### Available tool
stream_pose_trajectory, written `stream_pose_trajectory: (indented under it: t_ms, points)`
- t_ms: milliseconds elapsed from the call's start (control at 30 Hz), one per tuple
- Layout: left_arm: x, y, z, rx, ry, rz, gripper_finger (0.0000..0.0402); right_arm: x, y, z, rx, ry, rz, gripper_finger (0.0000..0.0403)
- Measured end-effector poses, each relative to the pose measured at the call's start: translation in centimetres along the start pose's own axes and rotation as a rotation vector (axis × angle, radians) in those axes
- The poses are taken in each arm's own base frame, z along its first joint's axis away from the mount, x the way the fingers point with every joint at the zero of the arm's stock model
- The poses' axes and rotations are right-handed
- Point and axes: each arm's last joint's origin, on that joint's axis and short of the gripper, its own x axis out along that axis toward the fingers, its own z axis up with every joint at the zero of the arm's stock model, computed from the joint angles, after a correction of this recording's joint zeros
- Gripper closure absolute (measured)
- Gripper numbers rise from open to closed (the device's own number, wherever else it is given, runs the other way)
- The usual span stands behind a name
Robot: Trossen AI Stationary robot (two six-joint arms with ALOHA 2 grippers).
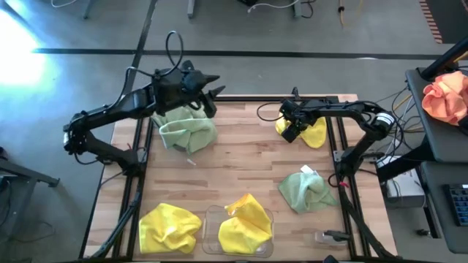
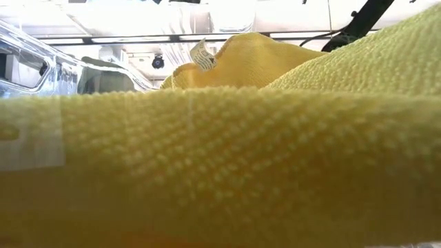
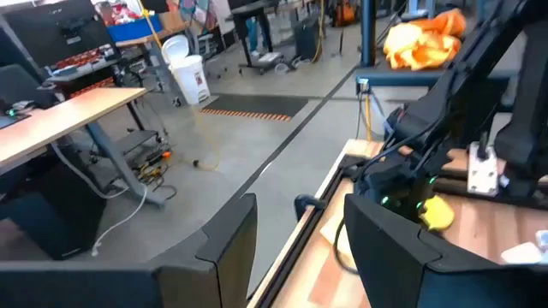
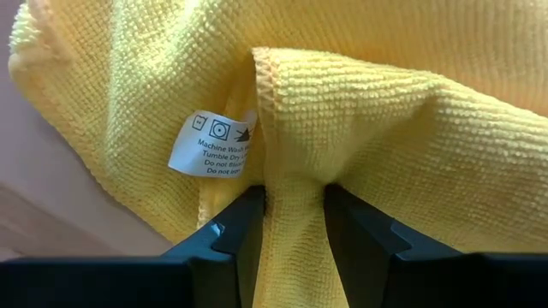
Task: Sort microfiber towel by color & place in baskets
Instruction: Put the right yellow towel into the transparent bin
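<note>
The wooden table (image 1: 241, 157) carries five cloths, with both dark arms reaching in from its left and right sides. The left arm stretches from the left side to the far-left corner, where the left gripper (image 1: 208, 89) hangs above a heaped pale green towel (image 1: 187, 131); in the left wrist view its fingers (image 3: 224, 248) stand apart with nothing between them. The right arm comes from the right edge, and the right gripper (image 4: 291, 224) is down on a yellow towel (image 1: 313, 131) at the far right, its fingers pinching a raised fold of that cloth just beside a white care label (image 4: 214, 144). A second pale green towel (image 1: 307, 190) lies near the right edge, well apart from the first. At the near edge, a yellow towel (image 1: 170, 228) lies loose on the wood, and just beside it another yellow towel (image 1: 246, 223) sits in the clear basket (image 1: 212, 232).
</note>
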Motion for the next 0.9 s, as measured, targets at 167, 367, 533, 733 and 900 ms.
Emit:
stream_pose_trajectory:
  t_ms: [167,367,533,733,900]
  points:
    - [0.1,0.1,-0.1,0.018,0.030,0.006,0.0240,0.0,0.0,0.0,0.004,-0.001,0.009,0.0322]
    - [-0.8,0.4,0.2,-0.009,0.009,0.010,0.0240,-0.3,0.0,0.1,0.009,-0.022,0.013,0.0366]
    - [-0.8,0.4,0.0,-0.021,0.028,0.006,0.0240,-1.7,-0.2,0.1,0.059,-0.076,0.029,0.0390]
    - [-0.5,0.1,-1.9,-0.053,0.168,0.043,0.0240,-5.7,-0.6,-0.4,0.132,-0.226,0.155,0.0393]
    - [0.2,-0.3,-4.1,-0.098,0.237,0.085,0.0240,-10.2,-0.8,-1.7,0.188,-0.412,0.257,0.0393]
